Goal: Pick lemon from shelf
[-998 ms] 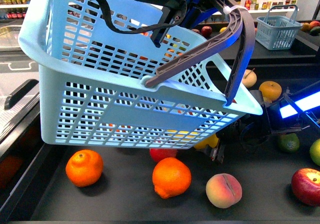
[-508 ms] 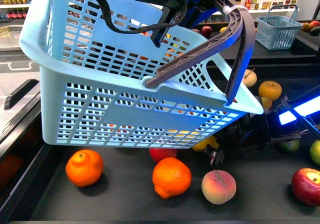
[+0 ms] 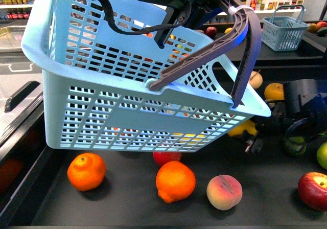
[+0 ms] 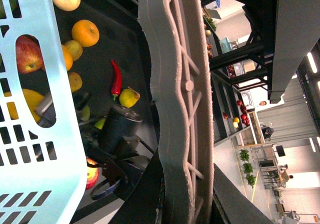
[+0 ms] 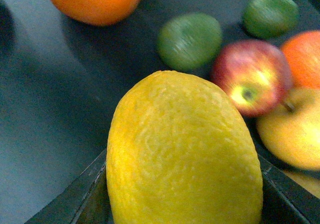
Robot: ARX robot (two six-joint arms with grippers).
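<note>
The lemon (image 3: 242,129) is a bright yellow oval, held just above the shelf's dark tray (image 3: 127,208), beside the lower right corner of the light blue basket (image 3: 122,106). My right gripper (image 3: 251,137) is shut on it. In the right wrist view the lemon (image 5: 182,149) fills the space between the two black fingers (image 5: 87,196) of the right gripper (image 5: 184,199). My left gripper (image 4: 186,196) is shut on the grey basket handle (image 4: 175,99), holding the basket tilted in the air; the handle (image 3: 240,45) arches over its right side.
Two oranges (image 3: 86,171) (image 3: 175,181), a peach (image 3: 224,191) and a red apple (image 3: 312,189) lie on the tray's front. A lime (image 3: 295,146) and more fruit sit at the right. A small blue basket (image 3: 283,27) stands at the back right.
My right gripper has risen and pulled to the right with the lemon, out from under the basket's corner. The peach shifted slightly. The basket hardly moved.
</note>
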